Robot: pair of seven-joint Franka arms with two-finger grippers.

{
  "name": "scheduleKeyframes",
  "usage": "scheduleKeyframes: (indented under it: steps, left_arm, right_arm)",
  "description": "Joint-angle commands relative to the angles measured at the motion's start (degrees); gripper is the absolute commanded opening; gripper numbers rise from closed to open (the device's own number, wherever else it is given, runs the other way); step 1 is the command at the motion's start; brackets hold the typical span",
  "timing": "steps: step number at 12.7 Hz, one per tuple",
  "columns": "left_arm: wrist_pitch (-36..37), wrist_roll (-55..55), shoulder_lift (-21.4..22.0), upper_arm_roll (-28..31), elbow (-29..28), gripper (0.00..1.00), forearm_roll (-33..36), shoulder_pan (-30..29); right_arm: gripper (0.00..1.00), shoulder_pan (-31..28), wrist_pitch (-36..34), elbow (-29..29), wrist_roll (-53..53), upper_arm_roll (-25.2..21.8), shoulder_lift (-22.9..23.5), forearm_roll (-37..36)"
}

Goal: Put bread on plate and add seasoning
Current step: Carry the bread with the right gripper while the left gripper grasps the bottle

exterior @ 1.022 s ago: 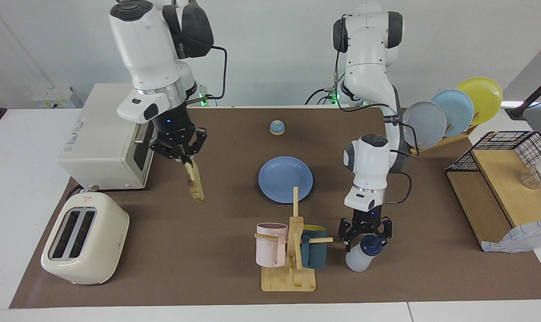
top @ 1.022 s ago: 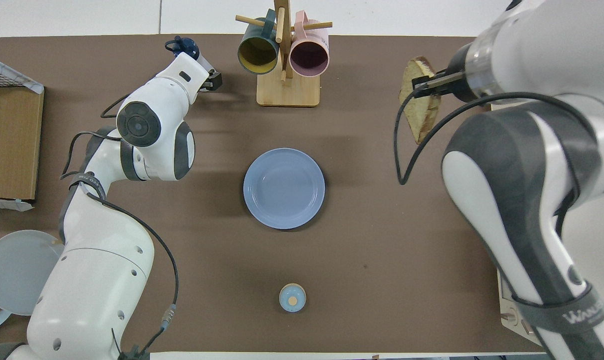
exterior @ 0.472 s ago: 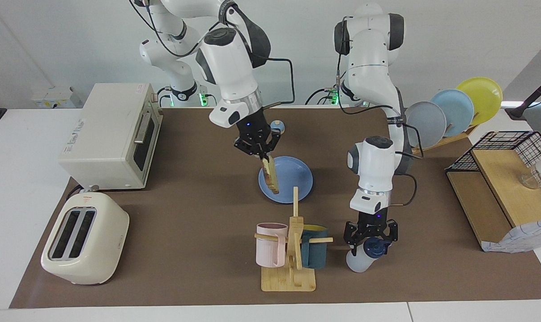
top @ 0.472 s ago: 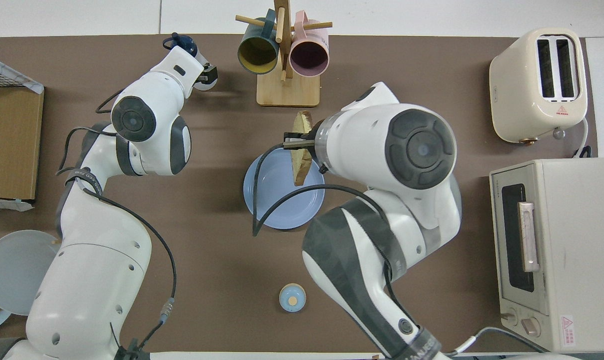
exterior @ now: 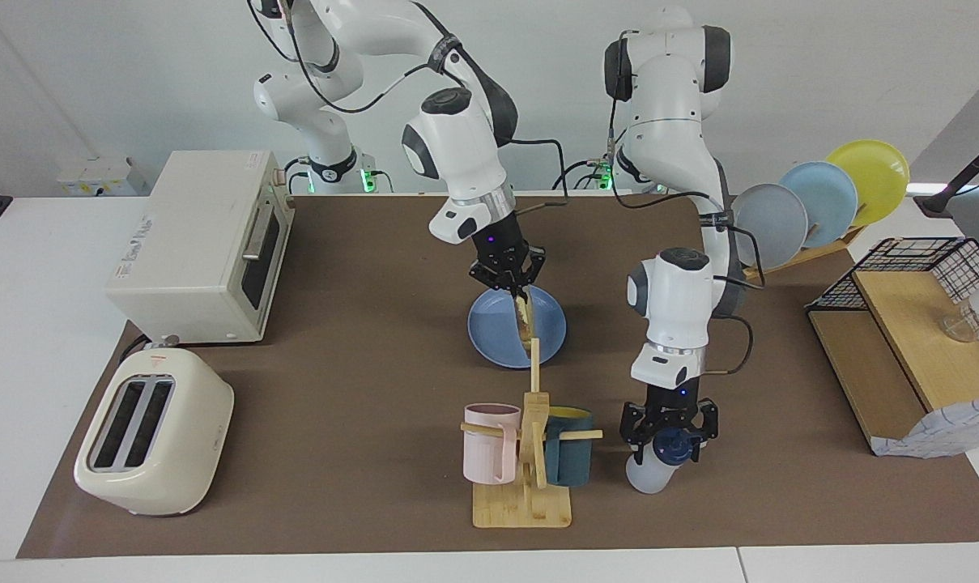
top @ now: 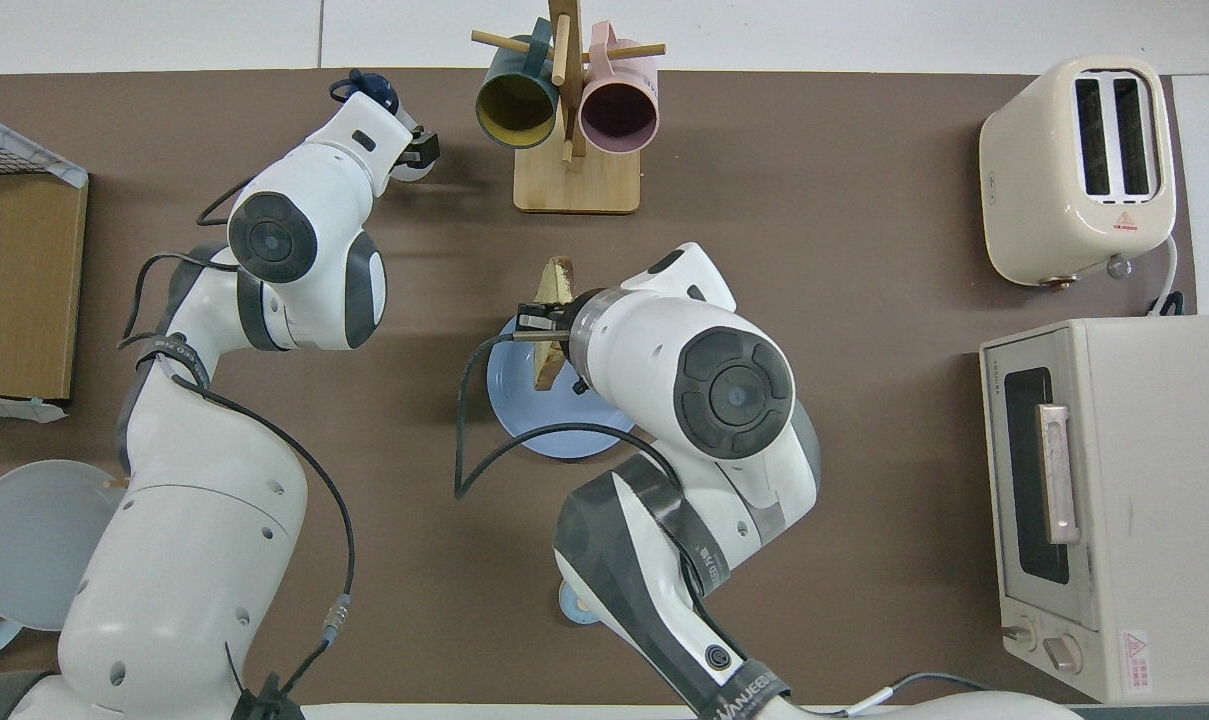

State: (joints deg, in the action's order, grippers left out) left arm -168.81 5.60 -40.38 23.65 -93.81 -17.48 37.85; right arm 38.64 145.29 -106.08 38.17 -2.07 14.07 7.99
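While gripped, bread (exterior: 525, 322) over plate (exterior: 497, 336)

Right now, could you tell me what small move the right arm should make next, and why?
Probably lower and lay flat the square tan toast slice: the right gripper holds it upright, edge-on, over the round blue plate, not yet resting flat.

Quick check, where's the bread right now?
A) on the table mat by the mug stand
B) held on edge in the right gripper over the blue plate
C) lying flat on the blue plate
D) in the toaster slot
B: the right gripper is shut on the bread, which hangs on edge over the blue plate, not lying flat on it.
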Motion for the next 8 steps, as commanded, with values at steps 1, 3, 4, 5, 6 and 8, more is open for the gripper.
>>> scheduleKeyframes:
  steps: [1, 3, 4, 5, 6, 8]
  left_arm:
    - [0.06, 4.32, -5.94, -1.06, 8.01, 1.0, 0.51, -1.89]
    - [0.5, 3.63, -5.94, -1.23, 8.38, 0.87, 0.86, -2.69]
    - [0.07, 3.28, -5.85, -1.23, 8.29, 0.01, 1.3, -2.35]
    - [0.33, 3.01, -5.76, -1.23, 8.12, 0.0, 1.31, -2.08]
    - [0.33, 1.18, -5.76, -1.32, 7.77, 0.0, 1.22, -1.99]
    - [0.24, 0.37, -4.89, -1.32, 6.28, 0.0, 1.04, -1.9]
  right_arm:
    - [0.0, 0.47, 1.05, -3.25, 1.38, -0.12, -0.89, 1.32]
    - [0.0, 0.3, 0.78, -4.75, 1.38, -0.12, -1.42, 1.41]
    - [0.0, 0.04, 0.78, -5.62, 1.38, -0.21, -1.76, 1.41]
    - [0.0, 0.03, 1.04, -6.5, 1.47, -0.21, -2.03, 1.41]
    - [0.0, -0.4, 1.05, -7.21, 1.47, -0.21, -2.29, 1.41]
    - [0.0, -1.89, 1.31, -9.66, 1.73, -0.21, -3.08, 1.41]
